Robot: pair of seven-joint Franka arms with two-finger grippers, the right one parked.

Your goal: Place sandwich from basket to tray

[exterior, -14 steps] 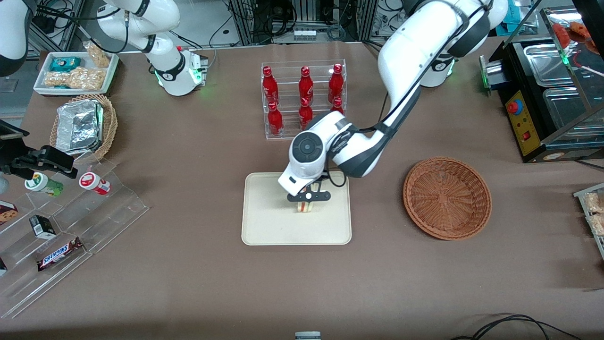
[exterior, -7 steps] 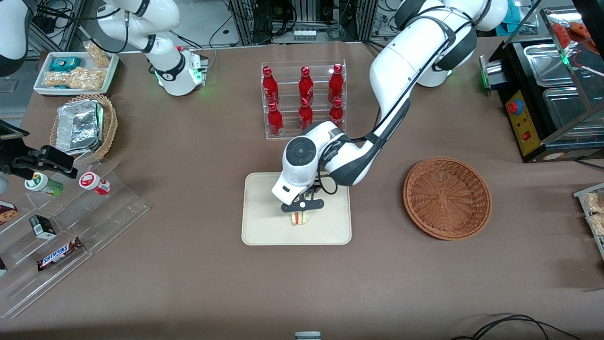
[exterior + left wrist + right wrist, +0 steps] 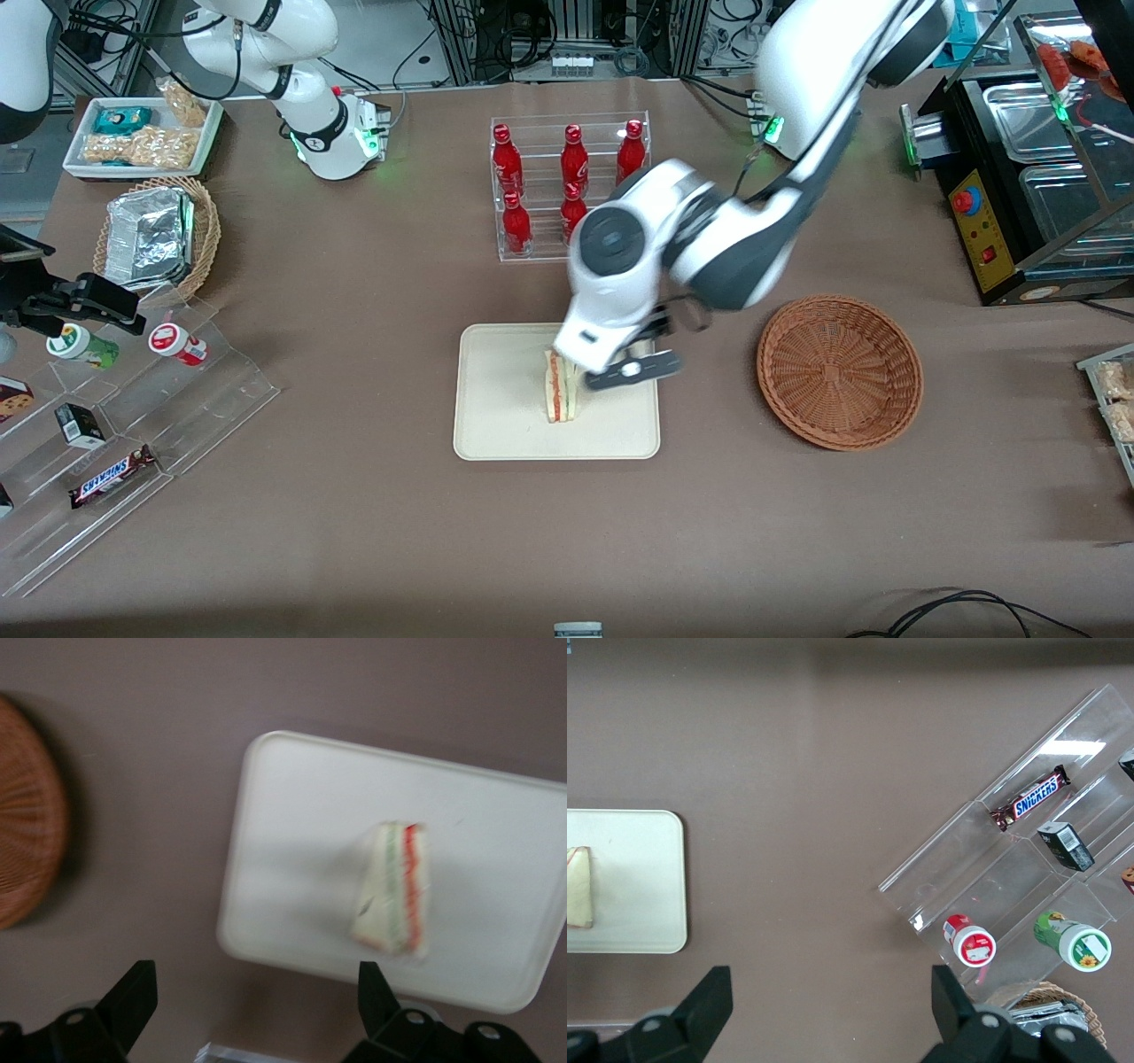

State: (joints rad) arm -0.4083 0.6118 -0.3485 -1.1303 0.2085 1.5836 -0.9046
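Since a second ago our hand (image 3: 631, 372) has lifted off, fingers apart; sandwich (image 3: 561, 387) rests on tray (image 3: 496, 434), centre frame; basket (image 3: 839, 370) empty; task essentially done.

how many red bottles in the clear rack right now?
5 visible: three on the higher step, two on the lower step. The arm above the gripper covers the rack's third lower slot, so one more may be hidden.
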